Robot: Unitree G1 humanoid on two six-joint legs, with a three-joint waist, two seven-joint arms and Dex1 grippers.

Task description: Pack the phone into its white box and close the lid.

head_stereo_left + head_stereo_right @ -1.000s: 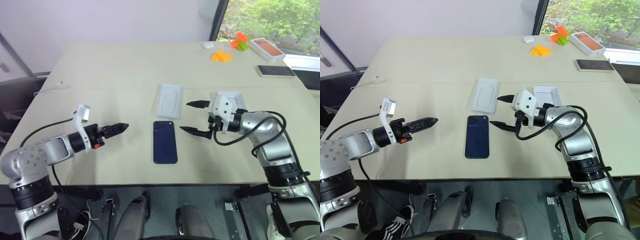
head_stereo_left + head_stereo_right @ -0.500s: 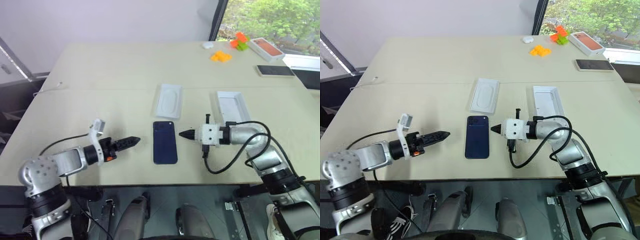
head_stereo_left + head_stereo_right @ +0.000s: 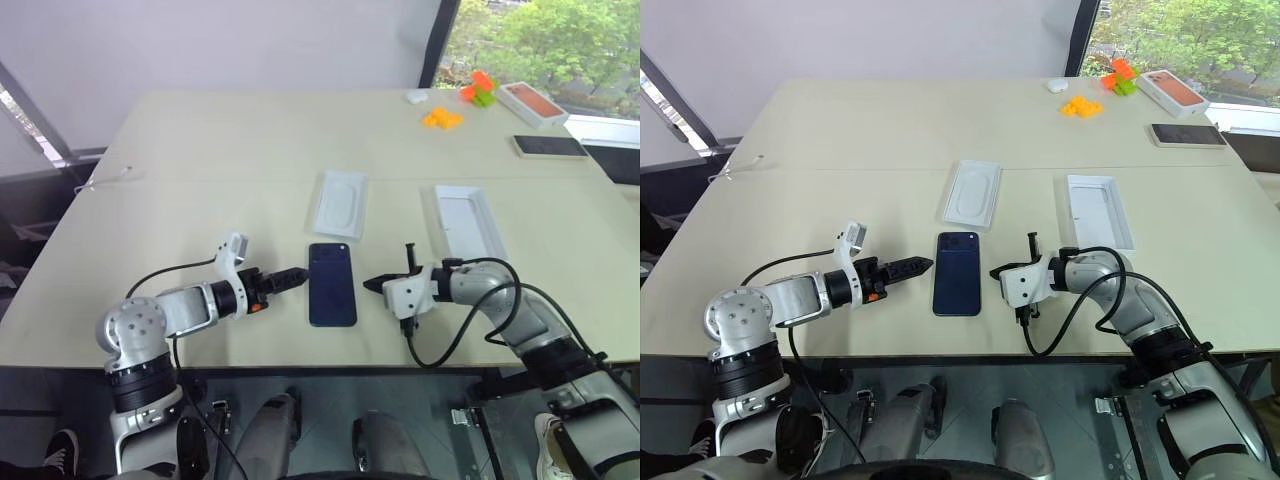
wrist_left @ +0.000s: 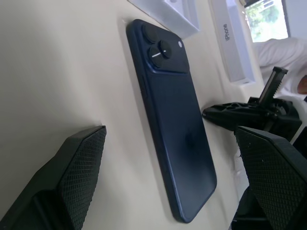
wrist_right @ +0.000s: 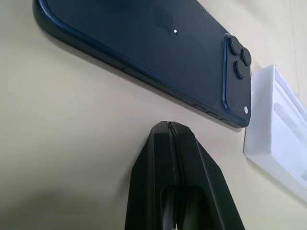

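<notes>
Two grippers are flanking the navy-blue phone [image 3: 331,284], which is lying flat, camera side up, on the beige table [image 3: 200,160] with its long axis running away from the robot. The left gripper [image 3: 289,277] is sitting just beside the phone's left long edge, its fingers spread wide and pointing across at it, so the phone lies directly ahead of the open jaws. The right gripper [image 3: 374,284] is resting near the opposite long edge with its fingers pressed together, tip aimed at the phone's side. Both look about equally near. The white box [image 3: 341,202] is lying just beyond the phone's far end, and the lid [image 3: 464,218] is lying off to the right.
</notes>
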